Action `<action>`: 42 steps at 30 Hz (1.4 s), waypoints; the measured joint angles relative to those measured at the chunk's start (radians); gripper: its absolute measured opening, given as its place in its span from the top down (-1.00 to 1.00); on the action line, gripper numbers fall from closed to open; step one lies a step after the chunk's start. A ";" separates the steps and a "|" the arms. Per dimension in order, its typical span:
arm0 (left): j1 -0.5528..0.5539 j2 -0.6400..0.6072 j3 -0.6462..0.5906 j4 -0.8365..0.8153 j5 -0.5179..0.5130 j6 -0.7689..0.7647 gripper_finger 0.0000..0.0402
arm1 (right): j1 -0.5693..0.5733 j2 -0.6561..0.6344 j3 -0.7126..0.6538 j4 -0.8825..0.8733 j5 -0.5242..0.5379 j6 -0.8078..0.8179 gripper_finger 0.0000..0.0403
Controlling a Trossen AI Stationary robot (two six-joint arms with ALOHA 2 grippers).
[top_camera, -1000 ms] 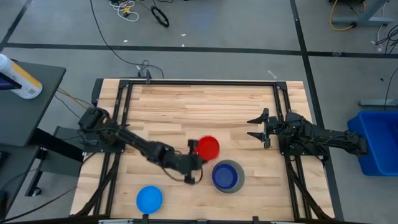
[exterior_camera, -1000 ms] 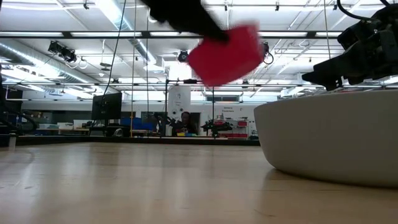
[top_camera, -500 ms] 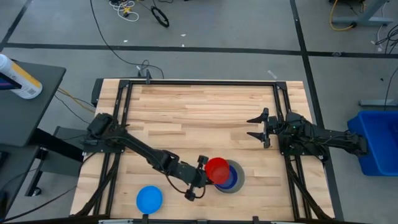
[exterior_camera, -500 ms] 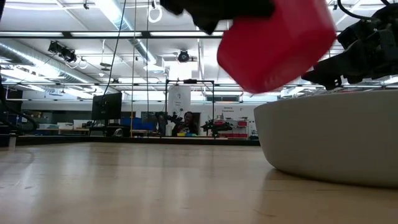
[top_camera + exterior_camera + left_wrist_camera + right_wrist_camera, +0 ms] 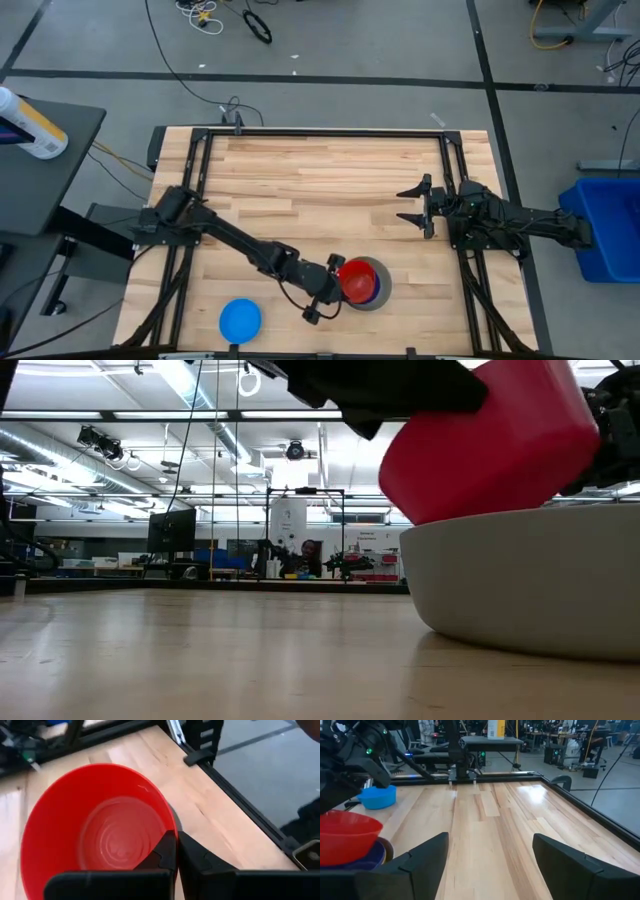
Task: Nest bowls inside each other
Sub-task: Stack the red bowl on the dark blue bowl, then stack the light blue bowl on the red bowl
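Note:
A red bowl [image 5: 358, 281] hangs tilted over a grey bowl [image 5: 381, 297] near the table's near edge, and my left gripper [image 5: 338, 282] is shut on it. In the low view the red bowl's [image 5: 490, 440] base dips behind the grey bowl's rim [image 5: 520, 525]. A dark blue bowl [image 5: 367, 861] sits inside the grey one, right under the red bowl [image 5: 345, 837]. A bright blue bowl [image 5: 240, 320] rests on its base at the near left. My right gripper [image 5: 415, 205] waits open at the table's right side. My left gripper pinches the red bowl's rim [image 5: 168, 819], one finger [image 5: 164, 854] inside the bowl and the other [image 5: 197, 862] outside its wall. The fingers come slanting down from the table's left. The bowl hangs tilted, mouth up, over the dark blue bowl; whether they touch cannot be told.
Black rails [image 5: 196, 180] frame the wooden table [image 5: 320, 180] on the left and right. Bare wood fills the middle and far part. A blue bin [image 5: 605, 225] stands on the floor to the right.
My left gripper has carried the red bowl toward the table's right and near edges and downward, from beside the grey bowl to over it. The bowl has sunk until its base dips inside the grey bowl's rim, and it stays tilted.

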 joint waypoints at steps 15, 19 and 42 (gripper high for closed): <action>0.024 0.033 0.001 0.033 0.084 -0.005 0.98 | 0.000 0.001 0.000 0.009 0.000 0.000 -0.43; 0.036 0.080 0.017 0.025 0.103 -0.012 0.98 | 0.000 0.000 0.000 0.012 0.000 0.000 -0.39; 0.030 0.100 0.178 -0.280 -0.013 0.035 -0.14 | 0.000 0.007 0.000 0.015 0.000 0.000 -0.15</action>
